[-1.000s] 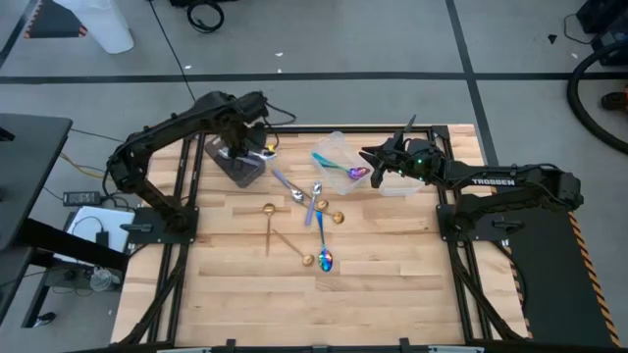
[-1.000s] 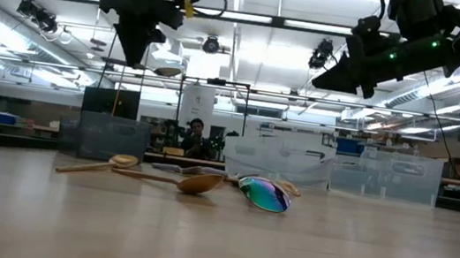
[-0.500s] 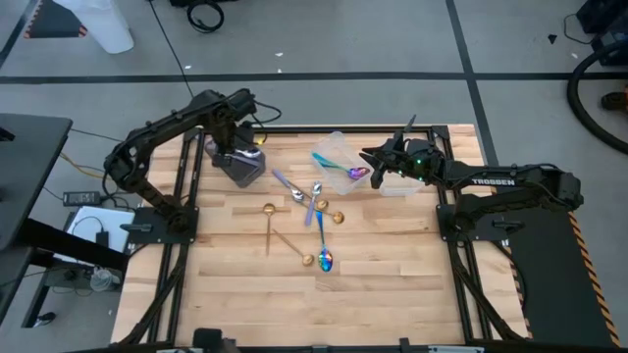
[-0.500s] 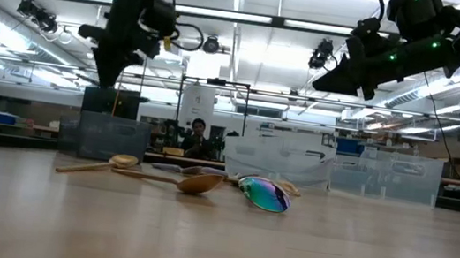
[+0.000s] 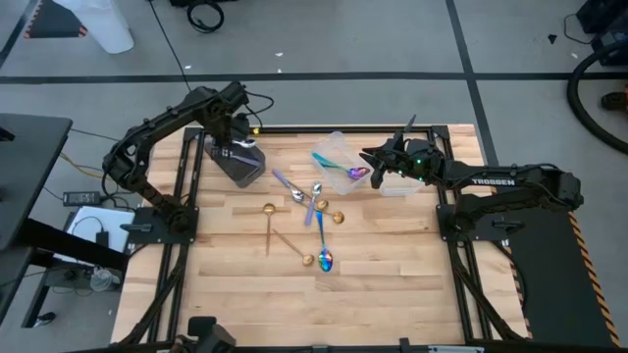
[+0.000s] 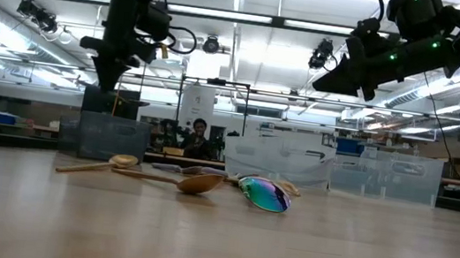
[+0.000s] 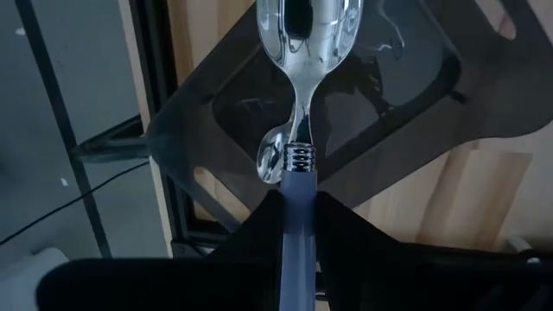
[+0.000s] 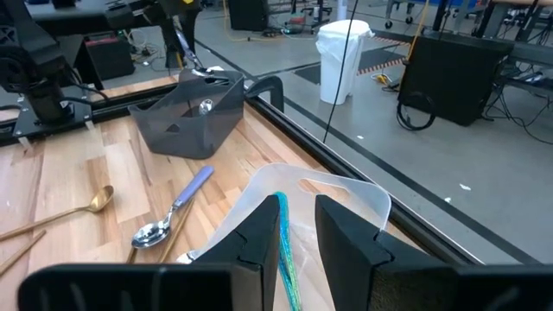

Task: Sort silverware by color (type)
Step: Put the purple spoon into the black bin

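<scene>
Wooden bench [image 5: 392, 294] held about eight loose spoons [image 5: 314, 221] — sorting barely begun; left end effector [image 7: 298, 207] gripped a silver spoon [image 7: 304, 34] over the dark tub [image 5: 240, 167], right end effector [image 8: 298, 226] nothing, over the clear tub [image 5: 339, 152].

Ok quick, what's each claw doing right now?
Left claw: shut on a silver spoon, above the dark tub.
Right claw: part open and empty, over the clear tub.
</scene>
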